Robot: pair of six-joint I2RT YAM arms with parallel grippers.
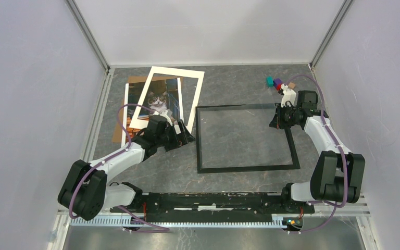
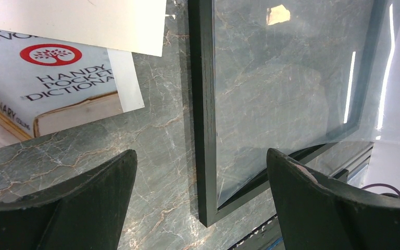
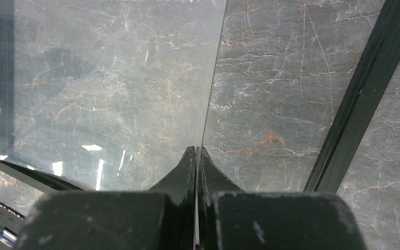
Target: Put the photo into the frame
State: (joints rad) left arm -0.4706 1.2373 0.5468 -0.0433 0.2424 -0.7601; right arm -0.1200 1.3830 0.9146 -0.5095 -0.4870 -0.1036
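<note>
We see bright, even overhead light and soft shadows; white glare streaks the clear transparent sheet (image 2: 291, 78), and the near dark fingers (image 2: 99, 203) look slightly soft.

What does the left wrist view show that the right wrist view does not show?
Only left wrist: the photo under the white mat, and the open left gripper. Only right wrist: the right gripper shut on the edge of the clear sheet. Both: the frame, the clear sheet and the marbled table.
</note>
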